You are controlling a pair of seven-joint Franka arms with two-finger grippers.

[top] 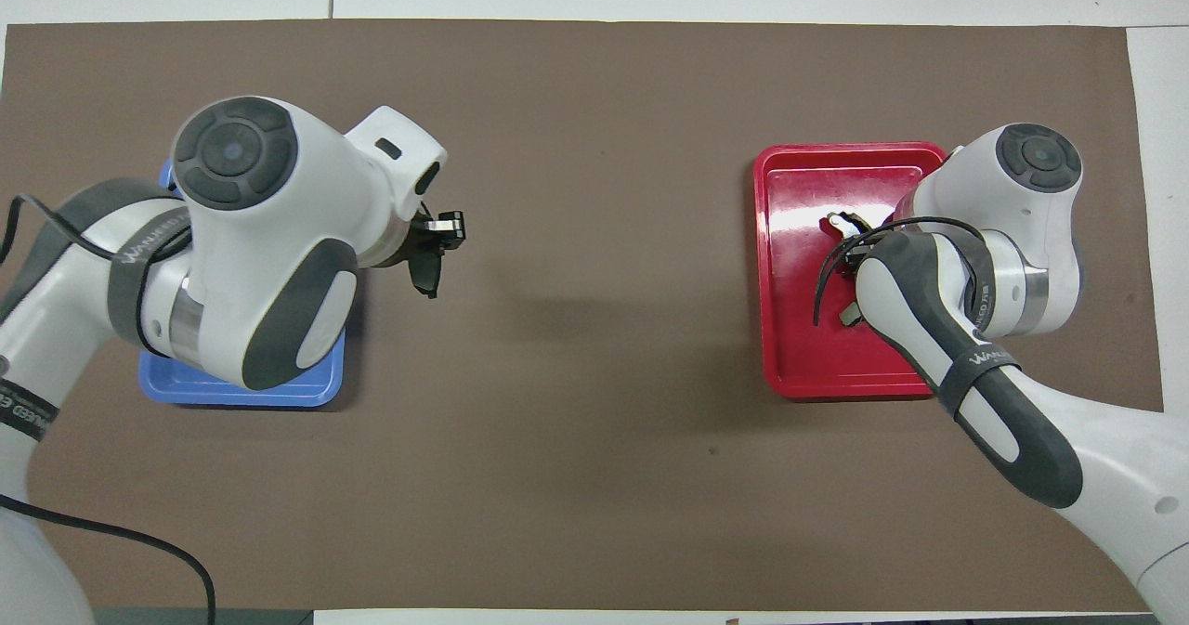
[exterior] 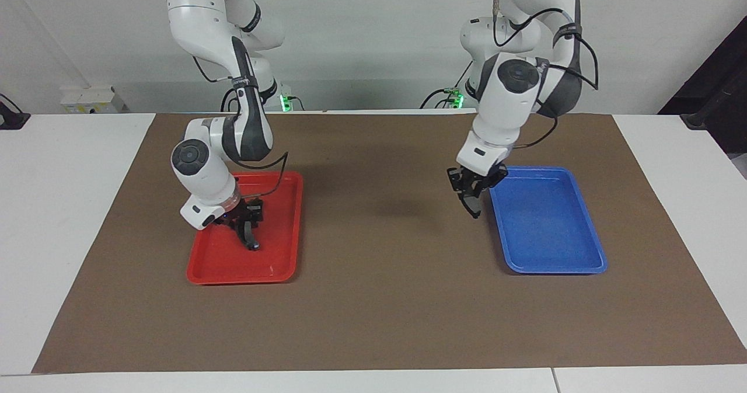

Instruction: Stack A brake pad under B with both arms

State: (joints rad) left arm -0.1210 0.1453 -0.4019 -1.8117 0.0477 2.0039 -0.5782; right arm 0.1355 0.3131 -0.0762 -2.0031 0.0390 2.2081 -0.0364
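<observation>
Facing view: brown mat carries a red tray and a blue tray. Left gripper, raised over the mat beside the blue tray, is clamped on A brake pad. Right gripper is down in the red tray, closed on B.

Overhead view: the left arm's wrist covers most of the blue tray; A brake pad hangs over bare mat. The right forearm hides most of B.

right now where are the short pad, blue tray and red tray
short pad (exterior: 471,201), facing view, dark body hanging below the left pincer
blue tray (exterior: 548,223), facing view, bare floor
red tray (exterior: 233,264), facing view, bare floor near the rim
</observation>
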